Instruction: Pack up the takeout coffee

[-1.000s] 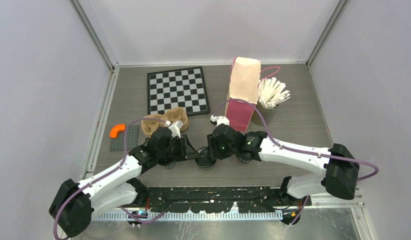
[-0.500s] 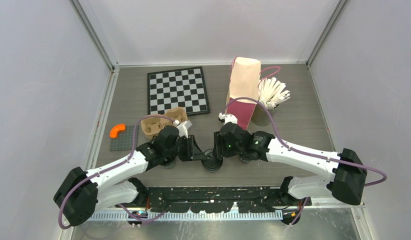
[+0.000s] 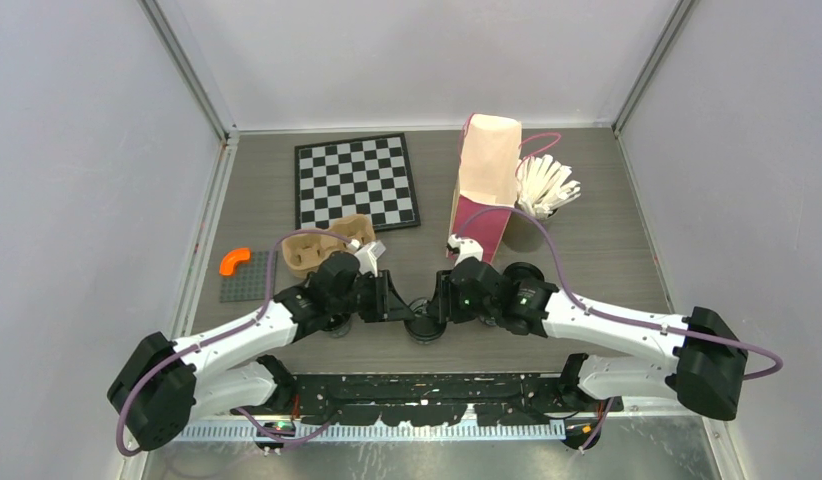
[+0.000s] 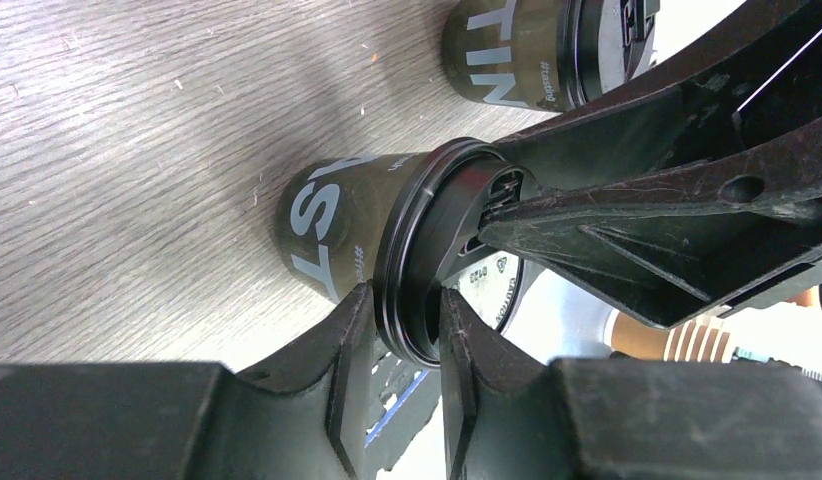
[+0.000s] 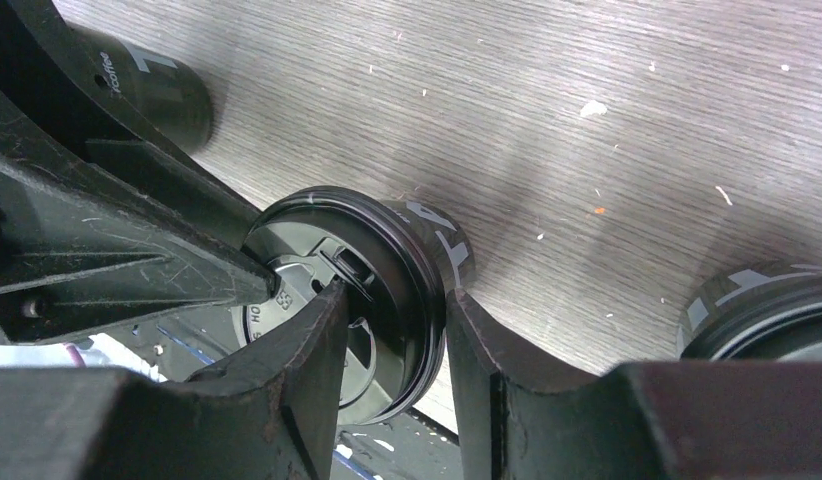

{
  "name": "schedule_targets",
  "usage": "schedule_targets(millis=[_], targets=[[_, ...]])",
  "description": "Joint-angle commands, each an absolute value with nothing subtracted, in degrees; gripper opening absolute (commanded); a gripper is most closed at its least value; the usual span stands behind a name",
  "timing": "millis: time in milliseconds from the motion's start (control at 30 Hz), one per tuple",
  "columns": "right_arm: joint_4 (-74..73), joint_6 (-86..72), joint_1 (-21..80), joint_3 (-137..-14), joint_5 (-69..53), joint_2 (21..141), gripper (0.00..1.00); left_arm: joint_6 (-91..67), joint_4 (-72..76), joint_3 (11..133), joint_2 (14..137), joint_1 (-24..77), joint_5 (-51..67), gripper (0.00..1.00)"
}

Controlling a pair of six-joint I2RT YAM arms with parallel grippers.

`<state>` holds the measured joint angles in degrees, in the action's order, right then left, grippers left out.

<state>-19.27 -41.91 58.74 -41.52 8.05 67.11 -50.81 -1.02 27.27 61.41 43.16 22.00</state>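
Shifting right since a second ago, left gripper (image 4: pixel 405 292) and right gripper (image 5: pixel 395 292) each pinch the rim of the flat round black lid (image 5: pixel 337 240). Its dark cup (image 4: pixel 332 225) stands on woodgrain tabletop (image 4: pixel 117 130)

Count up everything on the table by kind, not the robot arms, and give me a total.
Black cups: 4
Paper bag: 1
Checkerboard: 1
Brown cup tray: 1
Cup of white sticks: 1
Grey plate: 1
Orange piece: 1
Total: 10
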Motion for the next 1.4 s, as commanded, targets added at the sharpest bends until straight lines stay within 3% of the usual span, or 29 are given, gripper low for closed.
schedule_targets(millis=[0,100,567,700,867,1033,1200,1367], targets=[[-21.32,-42.65,58.45,-36.24,9.89,65.03,0.44,-47.46,-6.44,26.21,63.46,44.18,15.31,0.23],[-20.59,-42.97,58.18,-34.26,9.93,63.9,0.43,-46.07,-12.78,28.87,64.31,46.72,10.11,0.22],[-17.4,-46.31,57.47,-29.27,8.88,60.88,0.41,-49.33,-9.01,28.35,66.58,47.02,13.9,0.23],[-14.76,-49.22,57.46,-29.71,7.97,60.5,0.42,-51.06,-3.2,32.26,64.21,46.75,20.07,0.41],[-14.31,-51.25,57.54,-29.91,8.63,60.39,0.42,-48.21,-9.63,35.73,61.92,46.76,18.31,0.55],[-14.0,-53.25,57.55,-29.04,10.27,58.52,0.42,-51.11,-6.07,32.26,58.75,46.76,19.19,0.66],[-12.81,-53.96,57.5,-28.72,9.95,57.56,0.44,-52.55,-2.26,29.94,61.24,46.81,19.96,0.66],[-9.9,-55.15,57.55,-27.98,8.2,57.85,0.44,-53.08,0.81,29.04,65.23,47.25,20.32,0.54]])
